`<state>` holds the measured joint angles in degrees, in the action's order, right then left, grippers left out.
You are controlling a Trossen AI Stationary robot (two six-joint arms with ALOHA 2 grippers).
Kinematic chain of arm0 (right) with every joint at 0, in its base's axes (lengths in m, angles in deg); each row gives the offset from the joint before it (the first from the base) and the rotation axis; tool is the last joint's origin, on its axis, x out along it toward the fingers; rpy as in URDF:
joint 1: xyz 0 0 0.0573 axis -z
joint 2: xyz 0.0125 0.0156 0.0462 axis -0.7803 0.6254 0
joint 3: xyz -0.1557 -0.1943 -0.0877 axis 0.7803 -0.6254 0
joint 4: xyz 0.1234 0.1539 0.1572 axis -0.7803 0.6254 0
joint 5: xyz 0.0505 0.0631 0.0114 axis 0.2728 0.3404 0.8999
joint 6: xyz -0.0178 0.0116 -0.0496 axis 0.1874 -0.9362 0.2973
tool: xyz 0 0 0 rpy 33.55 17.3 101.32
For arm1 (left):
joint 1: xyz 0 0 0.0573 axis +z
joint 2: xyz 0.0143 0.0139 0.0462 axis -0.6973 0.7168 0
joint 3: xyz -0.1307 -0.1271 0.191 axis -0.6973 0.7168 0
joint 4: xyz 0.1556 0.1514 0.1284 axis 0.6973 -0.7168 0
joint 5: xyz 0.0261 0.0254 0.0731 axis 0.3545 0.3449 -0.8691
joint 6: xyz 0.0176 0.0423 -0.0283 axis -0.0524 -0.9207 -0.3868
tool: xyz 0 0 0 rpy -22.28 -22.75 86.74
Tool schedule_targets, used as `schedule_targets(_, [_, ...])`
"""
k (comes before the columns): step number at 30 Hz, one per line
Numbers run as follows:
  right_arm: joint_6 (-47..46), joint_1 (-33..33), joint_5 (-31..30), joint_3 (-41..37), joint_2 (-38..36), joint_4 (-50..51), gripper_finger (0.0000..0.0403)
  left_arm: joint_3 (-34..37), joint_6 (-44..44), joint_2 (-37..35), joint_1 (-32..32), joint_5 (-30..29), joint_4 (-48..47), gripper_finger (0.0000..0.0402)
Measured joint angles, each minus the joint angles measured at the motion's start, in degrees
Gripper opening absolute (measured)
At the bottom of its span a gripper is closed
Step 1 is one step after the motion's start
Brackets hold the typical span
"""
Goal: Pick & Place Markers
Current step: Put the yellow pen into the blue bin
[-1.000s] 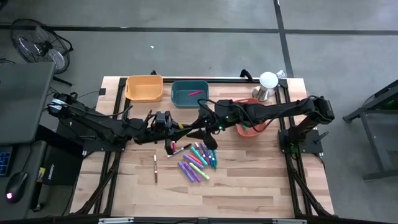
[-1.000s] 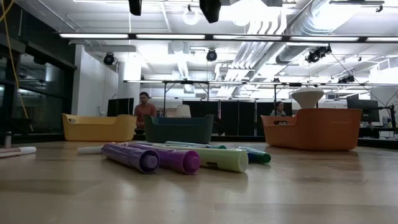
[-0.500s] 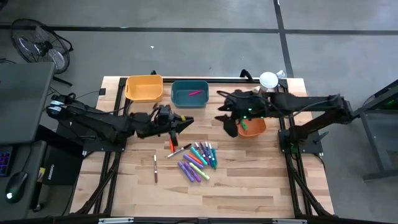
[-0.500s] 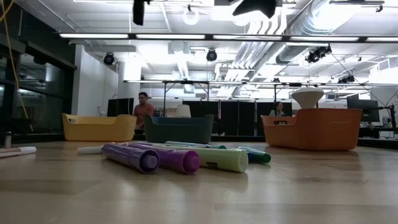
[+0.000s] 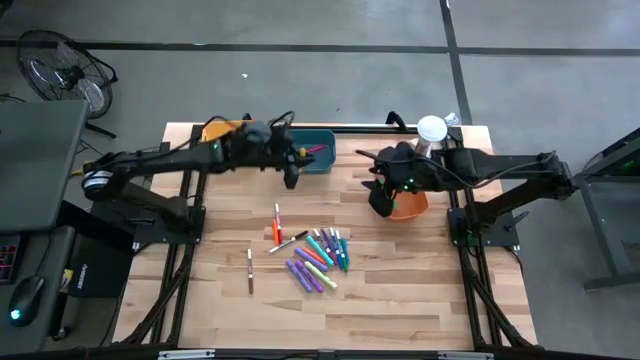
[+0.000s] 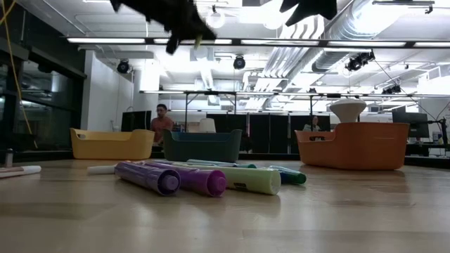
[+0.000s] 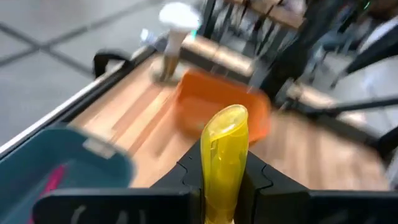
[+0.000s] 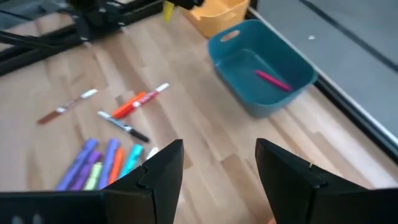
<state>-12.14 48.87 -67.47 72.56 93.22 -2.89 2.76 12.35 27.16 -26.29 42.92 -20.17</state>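
Left claw (image 7: 224, 180) clamped on a yellow marker (image 7: 224, 155) at mid-barrel, raised near the counter's (image 5: 400, 290) far edge, just beside the teal bin (image 5: 312, 160) holding one pink marker (image 8: 272, 79). Right claw (image 8: 214, 168) spread, empty, above the orange bin (image 5: 408, 207) toward the right edge. Remaining markers (image 5: 318, 260) lie loose mid-counter; likely light, stiff, smooth-barrelled and prone to roll, so pinch across mid-barrel.

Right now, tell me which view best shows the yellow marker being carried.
The left wrist view: the yellow marker fills the frame, clamped in the left end effector. The right wrist view shows a distant speck; high and low views barely show it.
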Motion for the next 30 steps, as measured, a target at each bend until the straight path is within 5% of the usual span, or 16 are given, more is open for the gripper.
schedule_targets(8, [-2.34,0.07,-4.99,0.0,0.03,0.74,0.0189,-2.75,-10.19,7.45,16.12,17.42,-5.01,0.0033])
schedule_targets(15, [-4.15,0.17,-8.61,0.0,0.05,0.86,0.0189,-9.27,-18.56,17.3,23.69,23.48,-11.34,0.0033])
schedule_targets(19, [-5.82,0.17,-9.36,0.0,0.05,0.93,0.019,-16.5,-26.57,23.84,23.82,21.7,-19.36,0.0035])
schedule_targets(30, [-7.3,0.17,-11.13,0.0,0.05,1.45,0.0188,-35.8,-42.11,38.43,18.92,3.6,-42.06,0.0037])
